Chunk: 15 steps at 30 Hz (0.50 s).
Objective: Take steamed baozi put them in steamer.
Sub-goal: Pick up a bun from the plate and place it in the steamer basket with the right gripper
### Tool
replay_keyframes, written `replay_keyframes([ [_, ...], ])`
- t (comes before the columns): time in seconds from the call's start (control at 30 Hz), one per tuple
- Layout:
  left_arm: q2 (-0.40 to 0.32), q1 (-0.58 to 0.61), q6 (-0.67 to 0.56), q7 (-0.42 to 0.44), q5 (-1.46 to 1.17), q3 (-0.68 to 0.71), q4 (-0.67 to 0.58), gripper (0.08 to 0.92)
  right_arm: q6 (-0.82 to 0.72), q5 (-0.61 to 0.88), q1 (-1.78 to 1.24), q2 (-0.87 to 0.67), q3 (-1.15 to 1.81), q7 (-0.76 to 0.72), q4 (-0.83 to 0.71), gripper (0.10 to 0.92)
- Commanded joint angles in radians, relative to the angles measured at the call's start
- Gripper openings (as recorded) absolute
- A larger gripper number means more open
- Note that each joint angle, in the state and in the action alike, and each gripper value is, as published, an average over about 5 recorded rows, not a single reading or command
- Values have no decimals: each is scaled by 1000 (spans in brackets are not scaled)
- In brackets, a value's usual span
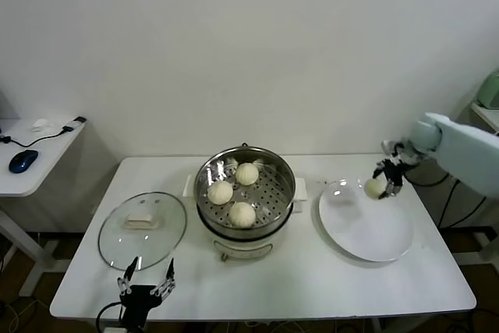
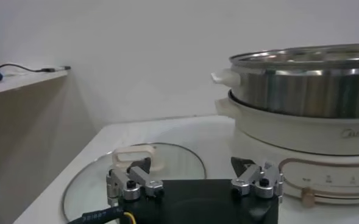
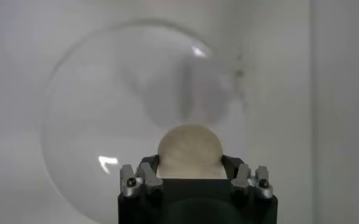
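On the white table: the steamer [image 1: 245, 196] sits in the middle, the glass lid [image 1: 143, 229] lies flat on its left, and the white plate [image 1: 365, 228] lies on its right.
Steamer: it is a shiny steel pot on a cream base, with its top open. I think the lid is set aside so the buns can go straight in.
Buns inside: three steamed baozi [image 1: 242, 214] sit on the tray with holes, a little apart from each other. There looks to be room for one more.
Last bun: the fourth baozi [image 1: 376, 187] is over the far edge of the plate, up in the right claw. It has left the plate and no longer touches it.
Right claw: the right gripper [image 1: 383, 182] is closed partway around this bun. Its fingers [image 3: 150, 176] press on both sides of the bun, so the round top sticks out in front. A soft squeeze like that should keep the bun from being squashed.
Left claw: the left gripper [image 1: 146, 282] waits at the near edge of the table by the lid. Its fingers are spread wide and it has nothing in it.
What is left: I think the last bun needs to be carried across to the pot.
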Motion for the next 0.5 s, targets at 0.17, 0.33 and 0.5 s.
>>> replay_keyframes([
  [0.17,7,-4,2,1,-1,3,-2,823,-238,660,573,240,-294,132,512,696],
  [0.33,11,-18,9,3,-2,13,-1,823,-294,660,422,337,-249,238,526,696],
  [0.5,12,-21,13,5,-5,17,-10,823,-331,583,256,385,-239,306,457,696],
])
